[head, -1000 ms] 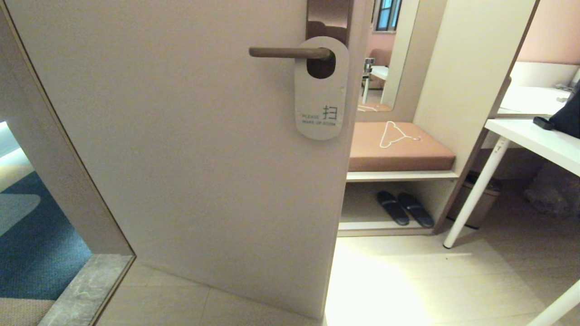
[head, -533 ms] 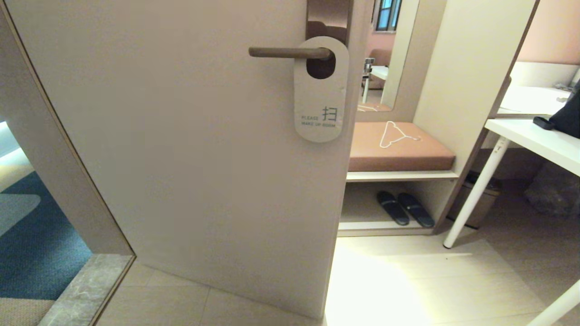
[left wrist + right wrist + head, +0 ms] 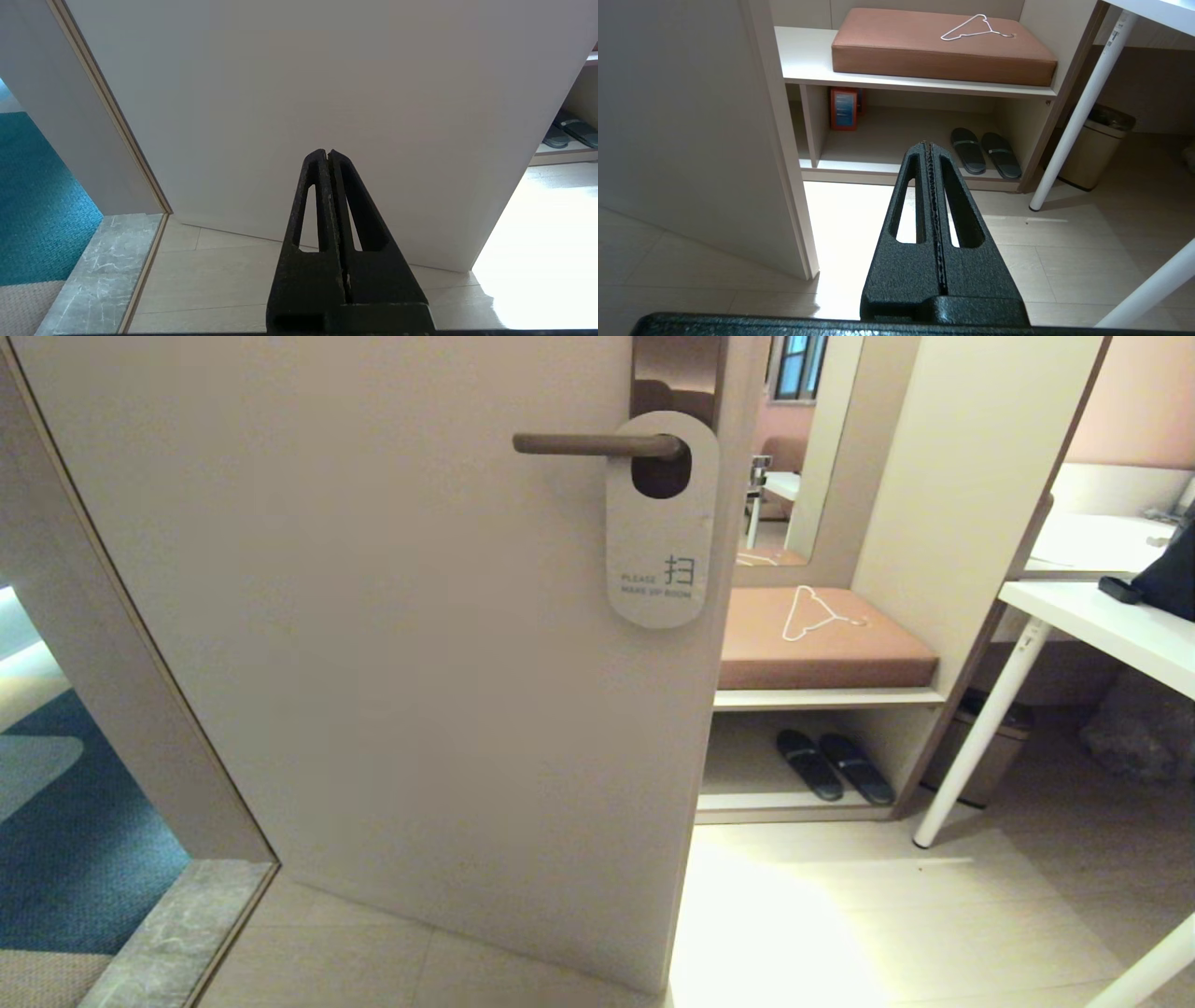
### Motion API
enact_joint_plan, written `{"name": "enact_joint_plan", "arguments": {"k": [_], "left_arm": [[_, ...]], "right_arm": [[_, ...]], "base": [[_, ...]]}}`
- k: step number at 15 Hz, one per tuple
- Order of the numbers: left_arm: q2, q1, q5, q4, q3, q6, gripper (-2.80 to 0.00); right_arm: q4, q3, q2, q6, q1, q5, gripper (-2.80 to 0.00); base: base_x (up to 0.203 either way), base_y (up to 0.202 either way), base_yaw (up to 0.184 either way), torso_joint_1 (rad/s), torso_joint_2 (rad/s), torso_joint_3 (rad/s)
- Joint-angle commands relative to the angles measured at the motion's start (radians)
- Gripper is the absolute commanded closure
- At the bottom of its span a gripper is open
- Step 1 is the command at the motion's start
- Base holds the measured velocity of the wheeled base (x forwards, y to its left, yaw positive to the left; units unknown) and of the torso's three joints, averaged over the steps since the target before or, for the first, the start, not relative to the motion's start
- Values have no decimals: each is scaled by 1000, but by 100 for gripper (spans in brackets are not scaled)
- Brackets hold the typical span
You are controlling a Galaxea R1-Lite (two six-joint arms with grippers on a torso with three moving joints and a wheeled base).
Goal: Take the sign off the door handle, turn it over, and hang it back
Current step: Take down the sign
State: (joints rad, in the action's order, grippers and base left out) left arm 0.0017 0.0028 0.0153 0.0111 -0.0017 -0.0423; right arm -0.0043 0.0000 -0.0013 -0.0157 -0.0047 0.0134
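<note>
The sign (image 3: 661,519) hangs white side out on the door handle (image 3: 597,444), unmoved since a moment ago, far above both closed, empty grippers. The left gripper (image 3: 328,154) faces the bare door (image 3: 327,93); the right gripper (image 3: 927,144) points toward slippers (image 3: 985,153).

Both grippers low, jaws closed.
</note>
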Motion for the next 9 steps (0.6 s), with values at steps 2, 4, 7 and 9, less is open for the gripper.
{"name": "enact_joint_plan", "arguments": {"k": [2,4,7,9], "left_arm": [[1,0,0,0,0,-1,0],[1,0,0,0,0,-1,0],[1,0,0,0,0,-1,0],[1,0,0,0,0,-1,0]], "right_arm": [[0,0,1,3,0,-1,0],[0,0,1,23,0,-9,0],[7,-3,1,25,0,-18,0],[6,-6,1,25,0,-20,0]], "base": [[0,0,0,0,0,0],[0,0,0,0,0,0],[0,0,0,0,0,0],[0,0,0,0,0,0]]}}
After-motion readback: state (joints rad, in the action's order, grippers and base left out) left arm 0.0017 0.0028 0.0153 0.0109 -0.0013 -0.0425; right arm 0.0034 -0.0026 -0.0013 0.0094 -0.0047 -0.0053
